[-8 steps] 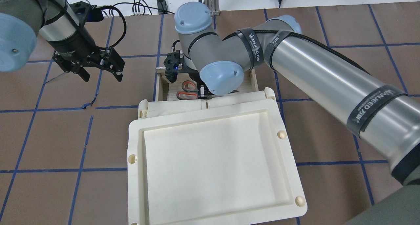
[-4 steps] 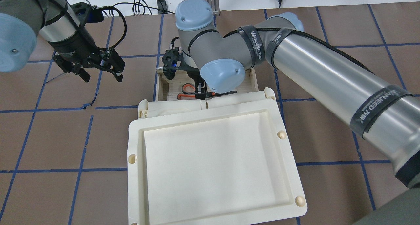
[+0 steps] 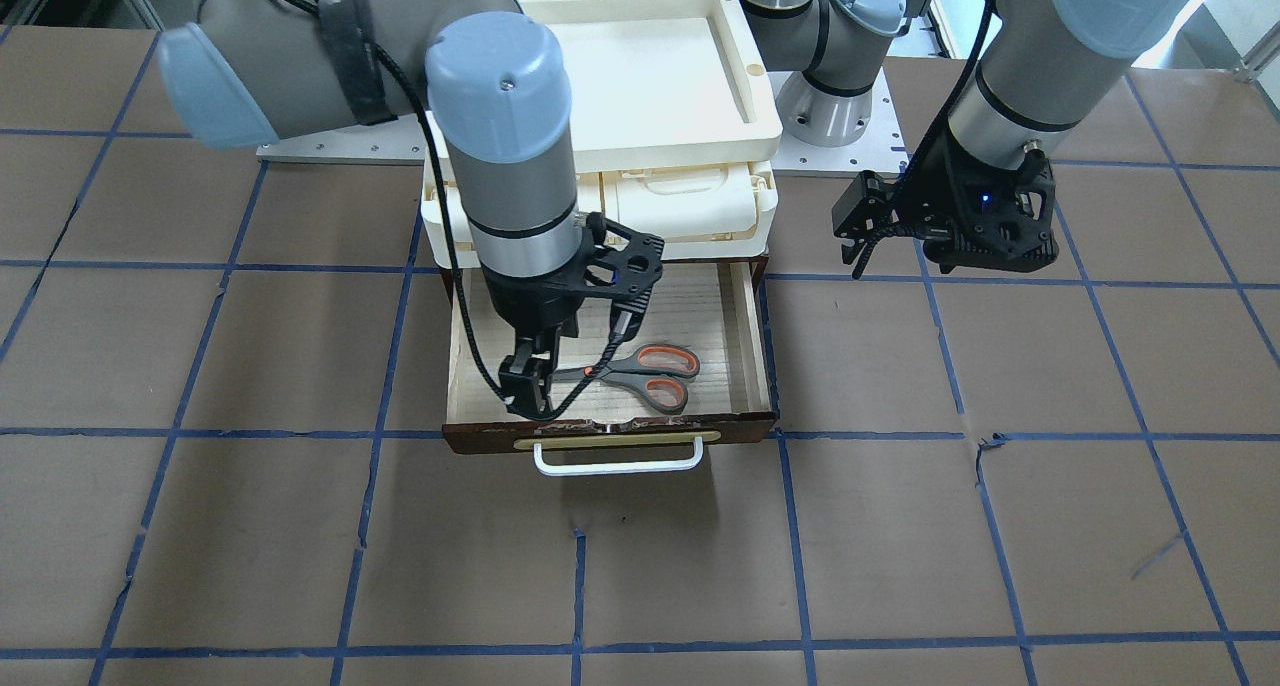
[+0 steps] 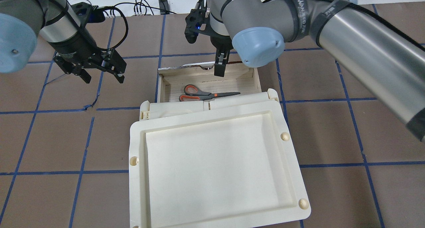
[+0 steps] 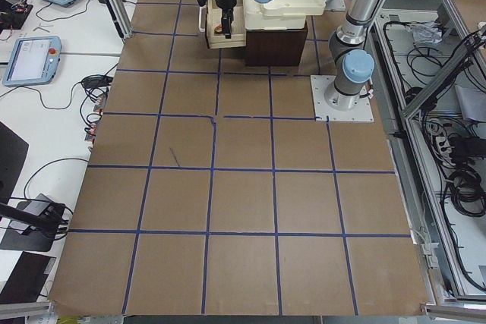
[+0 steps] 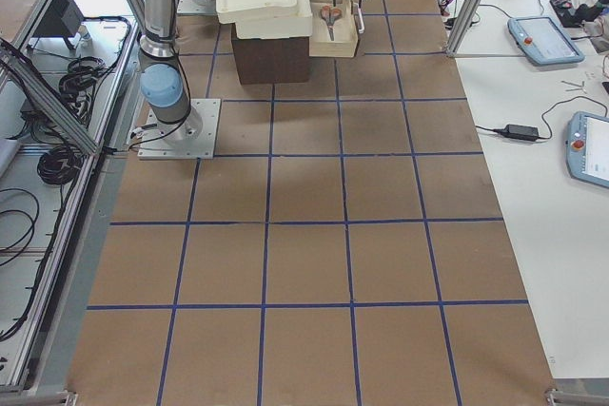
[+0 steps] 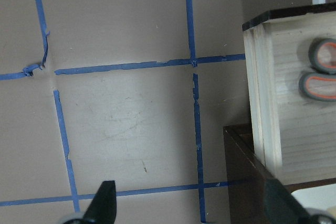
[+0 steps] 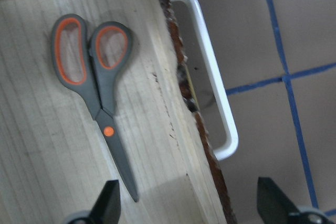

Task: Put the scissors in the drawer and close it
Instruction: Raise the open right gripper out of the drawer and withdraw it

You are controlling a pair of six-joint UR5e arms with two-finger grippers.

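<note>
Now that the right gripper (image 3: 527, 386) has let go and lifted toward the drawer's far front edge, its jaws spread wide and empty, the scissors (image 4: 206, 94) lie flat inside the open drawer (image 3: 757, 346). Placing looks done, and only pushing the front shut at its white bar handle (image 3: 618, 458) remains. The left gripper (image 4: 103, 76) hovers unmoved, jaws apart and empty, well off to the left.

The scissors (image 3: 640, 374) lie flat and closed on the pale wood floor of the drawer (image 3: 748, 346) — grey handles lined orange, orange pivot, dark blades. They run roughly along its front, handles toward the robot's left. The drawer stands open — chipped dark brown front, brass plate (image 3: 615, 440), white bar handle (image 3: 618, 464).
</note>
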